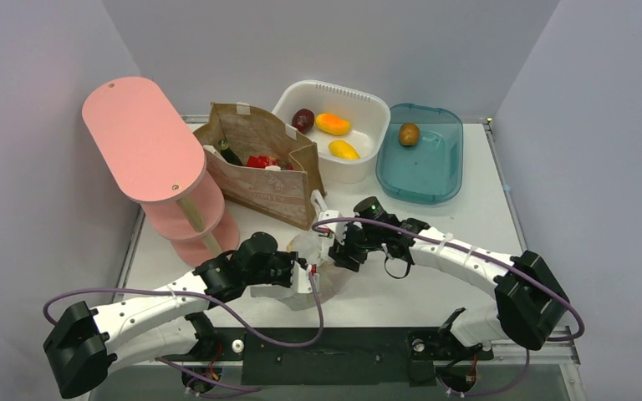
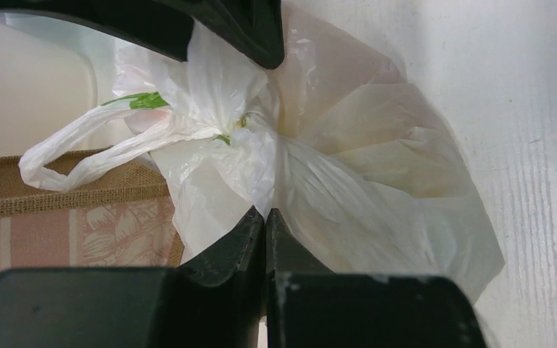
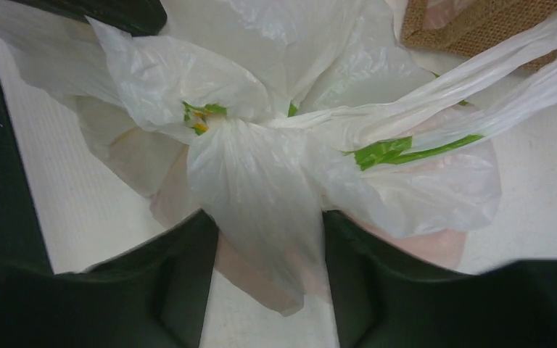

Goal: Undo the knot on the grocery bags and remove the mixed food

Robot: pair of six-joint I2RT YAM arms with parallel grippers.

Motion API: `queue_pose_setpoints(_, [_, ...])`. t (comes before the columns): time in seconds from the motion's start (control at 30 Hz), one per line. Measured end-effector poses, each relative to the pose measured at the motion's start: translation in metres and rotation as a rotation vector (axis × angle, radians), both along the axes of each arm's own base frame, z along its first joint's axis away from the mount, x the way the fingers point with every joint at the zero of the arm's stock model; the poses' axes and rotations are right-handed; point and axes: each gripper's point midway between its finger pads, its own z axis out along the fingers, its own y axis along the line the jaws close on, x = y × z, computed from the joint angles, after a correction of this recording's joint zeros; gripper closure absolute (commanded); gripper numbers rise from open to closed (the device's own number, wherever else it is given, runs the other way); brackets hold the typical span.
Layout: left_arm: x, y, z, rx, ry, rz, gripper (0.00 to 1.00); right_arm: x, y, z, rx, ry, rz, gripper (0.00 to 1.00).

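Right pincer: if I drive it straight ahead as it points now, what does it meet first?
The white grocery bag: a loose fold already lies inside the open right pincer, and the knot sits just beyond, though depth is hard to judge.

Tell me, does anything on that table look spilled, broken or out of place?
Nothing stands out. The white grocery bag lies intact, its knot tied, with the left gripper shut on a fold of it and the right gripper open around a flap. The fruit sits inside the white tub and blue tray; nothing has spilled.
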Motion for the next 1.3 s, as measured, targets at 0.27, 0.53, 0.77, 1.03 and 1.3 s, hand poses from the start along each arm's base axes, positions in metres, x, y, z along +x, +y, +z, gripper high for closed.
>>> queue_pose_setpoints(0.27, [0.003,-0.001,0.003,-0.007,-0.008,0.010,1.00,0.011,-0.009,-0.003,-0.050,-0.049,-0.046,1.00])
queue_pose_setpoints(0.53, [0.012,0.007,0.023,-0.071,-0.061,0.024,1.00,0.023,-0.027,0.020,0.022,-0.049,-0.136,1.00])
queue_pose_setpoints(0.77, [0.012,0.017,0.018,-0.059,-0.064,0.017,1.00,0.030,-0.047,0.021,0.031,-0.018,-0.186,1.00])
queue_pose_setpoints(1.03, [0.015,0.026,0.017,-0.050,-0.064,0.017,1.00,0.030,-0.067,0.027,0.044,-0.003,-0.219,1.00])
queue_pose_setpoints(1.3, [0.013,0.037,0.016,-0.051,-0.069,0.001,0.65,0.023,-0.077,0.027,0.075,0.031,-0.255,1.00])
